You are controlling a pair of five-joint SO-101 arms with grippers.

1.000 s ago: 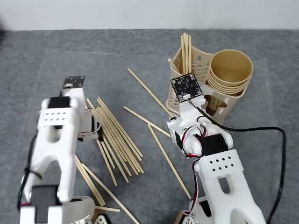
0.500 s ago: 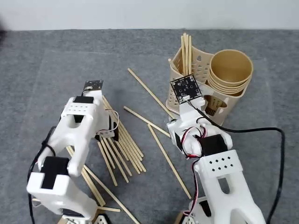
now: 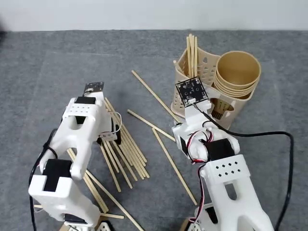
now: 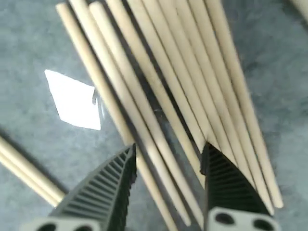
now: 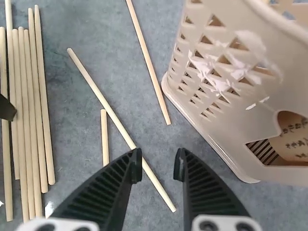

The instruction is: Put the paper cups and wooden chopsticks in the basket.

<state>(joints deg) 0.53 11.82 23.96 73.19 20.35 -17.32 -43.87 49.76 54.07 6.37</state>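
Plainly, the left pincer (image 4: pixel 168 149) hangs spread over the bundle of pale wooden chopsticks (image 4: pixel 183 91) lying side by side on the grey fabric-topped desk (image 3: pixel 48 72), with several sticks between its jaws. Closing here could catch an uneven handful, and some sticks would likely slip out and scatter. In the high view the bundle's long axis runs diagonally, crosswise to the jaws. The right pincer (image 5: pixel 157 156) is narrowly parted and empty above a loose single chopstick (image 5: pixel 120 130), beside the beige perforated plastic basket (image 5: pixel 231 72) holding stacked tan paper cups (image 3: pixel 238 72).
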